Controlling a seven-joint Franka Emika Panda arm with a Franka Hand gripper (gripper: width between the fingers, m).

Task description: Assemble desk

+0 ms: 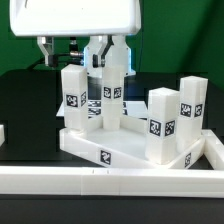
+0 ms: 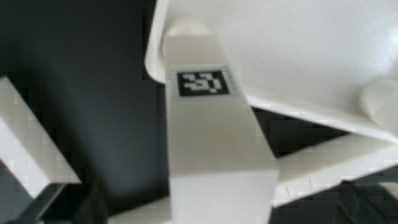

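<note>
The gripper [image 1: 106, 52] is hanging over the exterior view's left side of the tabletop [image 1: 125, 145], and its fingers [image 1: 98, 55] are reaching down around the top of the left leg [image 1: 113, 80]. They are wide open, with a clear gap on each side of the leg. They are not squeezing it, just open beside it. In the wrist view, the same leg [image 2: 217, 150] is filling the middle, with its black-and-white tag [image 2: 206, 83] showing.

The desk is lying upside down on the black table [image 1: 25, 110]. Four legs are standing up in the corner sockets. One leg [image 1: 77, 98] is at the exterior view's left. Two more legs [image 1: 163, 125] [image 1: 192, 105] are standing at the exterior view's right. A long white border rail [image 1: 110, 180] is lying in front of the desk.

Here is what could go wrong. If the left leg is not pushed all the way into its socket, it could be leaning. If the fingers later hold it crooked while turning or pulling away, they could tip it or drag the whole tabletop along.
</note>
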